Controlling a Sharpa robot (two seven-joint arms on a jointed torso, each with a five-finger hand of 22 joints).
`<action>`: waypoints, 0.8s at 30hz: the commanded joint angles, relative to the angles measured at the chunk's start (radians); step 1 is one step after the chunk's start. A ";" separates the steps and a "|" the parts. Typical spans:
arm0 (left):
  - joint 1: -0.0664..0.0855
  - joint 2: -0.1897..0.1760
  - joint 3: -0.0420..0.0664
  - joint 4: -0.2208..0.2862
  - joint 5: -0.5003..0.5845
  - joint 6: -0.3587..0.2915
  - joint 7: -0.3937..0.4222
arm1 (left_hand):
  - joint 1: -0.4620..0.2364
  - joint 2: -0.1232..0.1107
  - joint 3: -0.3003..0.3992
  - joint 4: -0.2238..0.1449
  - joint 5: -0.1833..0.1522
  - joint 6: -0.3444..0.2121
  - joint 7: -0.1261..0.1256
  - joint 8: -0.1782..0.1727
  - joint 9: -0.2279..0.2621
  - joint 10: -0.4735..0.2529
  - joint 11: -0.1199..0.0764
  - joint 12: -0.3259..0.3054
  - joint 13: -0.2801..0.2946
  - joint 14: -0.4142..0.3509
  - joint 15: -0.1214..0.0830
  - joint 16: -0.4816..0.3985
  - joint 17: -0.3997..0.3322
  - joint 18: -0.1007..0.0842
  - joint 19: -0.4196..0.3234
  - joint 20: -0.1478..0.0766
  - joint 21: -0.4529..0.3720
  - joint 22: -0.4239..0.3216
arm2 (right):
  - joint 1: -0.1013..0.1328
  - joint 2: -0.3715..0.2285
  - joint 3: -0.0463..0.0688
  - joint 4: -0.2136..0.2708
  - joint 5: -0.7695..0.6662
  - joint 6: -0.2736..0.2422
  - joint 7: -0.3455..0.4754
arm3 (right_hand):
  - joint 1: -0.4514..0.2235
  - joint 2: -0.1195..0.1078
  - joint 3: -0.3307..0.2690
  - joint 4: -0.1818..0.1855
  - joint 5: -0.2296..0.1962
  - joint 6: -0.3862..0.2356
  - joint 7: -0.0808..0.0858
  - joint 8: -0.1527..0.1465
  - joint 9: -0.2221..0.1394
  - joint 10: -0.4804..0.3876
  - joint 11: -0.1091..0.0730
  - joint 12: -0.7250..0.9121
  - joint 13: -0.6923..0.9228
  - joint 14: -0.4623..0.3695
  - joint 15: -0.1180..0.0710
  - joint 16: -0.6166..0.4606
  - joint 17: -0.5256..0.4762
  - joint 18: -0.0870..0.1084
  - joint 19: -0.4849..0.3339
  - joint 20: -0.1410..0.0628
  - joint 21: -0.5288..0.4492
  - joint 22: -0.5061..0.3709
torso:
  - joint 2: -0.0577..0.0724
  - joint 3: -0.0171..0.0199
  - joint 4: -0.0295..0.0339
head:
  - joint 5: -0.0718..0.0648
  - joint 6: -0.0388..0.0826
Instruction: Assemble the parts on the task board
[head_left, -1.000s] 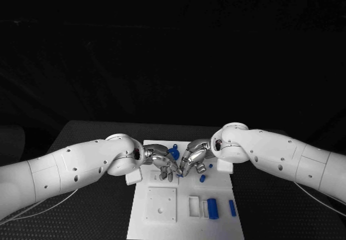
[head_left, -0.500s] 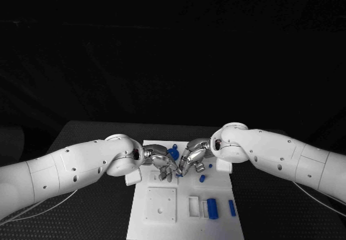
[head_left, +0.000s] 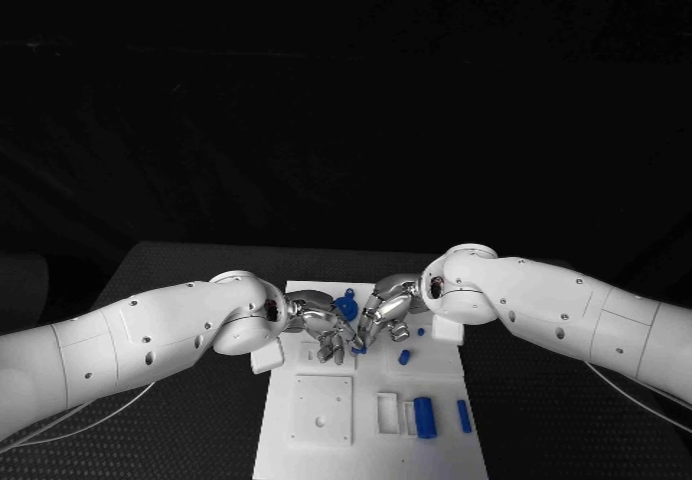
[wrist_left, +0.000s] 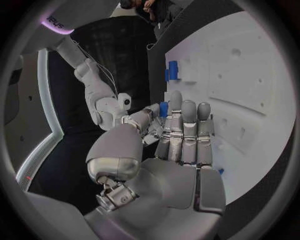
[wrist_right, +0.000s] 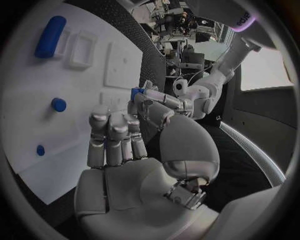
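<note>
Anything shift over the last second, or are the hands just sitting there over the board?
Almost nothing. The left hand and right hand stay fingertip to fingertip over the task board, around a small blue part; they barely moved. The big blue cylinder and blue pin lie where they were.

The task board (head_left: 361, 420) is plain white, lying on a black worktop (head_left: 173, 290) with a fine woven texture. The parts on it are blue: a thick cylinder (head_left: 426, 416), a slim bar (head_left: 464, 415), a small peg (head_left: 405, 356) and a darker blue piece (head_left: 348, 306). The left robot hand (head_left: 320, 322) and right robot hand (head_left: 382, 318) are shiny silver; both arms are white.
</note>
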 joint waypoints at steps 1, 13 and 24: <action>0.003 0.004 0.004 0.014 0.043 -0.056 0.029 | -0.001 0.007 0.009 -0.015 0.005 0.019 -0.012 0.006 0.000 0.002 -0.005 0.004 0.001 -0.005 -0.015 0.004 0.001 -0.007 -0.003 -0.071 0.005 0.022 | -0.003 -0.005 -0.002 -0.002 0.012 -0.060 0.008 | -0.015 -0.006 -0.002 0.005 0.001 0.007 0.013 -0.001 -0.001 -0.008 0.000 -0.005 0.001 -0.008 -0.002 -0.004 0.001 0.023 -0.007 -0.002 0.003 0.018 | 0.000 0.0000 -0.0003 | 0.001 0.001; 0.003 -0.016 -0.010 0.032 -0.049 -0.161 -0.034 | -0.016 -0.006 0.015 -0.033 0.118 0.055 -0.026 0.017 0.010 0.039 -0.019 0.016 0.008 0.013 -0.029 0.022 0.003 -0.007 0.009 -0.083 0.024 0.023 | -0.003 -0.062 0.004 -0.028 0.057 -0.401 0.108 | -0.130 -0.087 -0.209 0.008 0.186 -0.157 0.077 -0.075 -0.022 -0.140 0.063 -0.082 -0.044 -0.136 0.057 -0.085 -0.028 0.023 -0.132 0.030 -0.089 -0.004 | -0.001 0.0014 -0.0006 | 0.008 0.005; 0.002 -0.047 -0.017 0.087 -0.296 -0.316 -0.181 | -0.017 -0.029 0.025 -0.036 0.207 0.094 -0.042 0.025 0.019 0.088 -0.041 0.031 0.017 0.055 -0.056 0.056 0.009 -0.001 0.040 -0.107 0.069 0.024 | 0.014 -0.142 0.024 -0.028 -0.037 -0.603 0.249 | -0.109 -0.085 -0.222 0.013 0.265 -0.156 0.074 -0.068 -0.017 -0.133 0.060 -0.073 -0.070 -0.131 0.054 -0.087 -0.042 0.023 -0.119 0.030 -0.102 -0.009 | -0.003 0.0027 -0.0022 | 0.015 0.005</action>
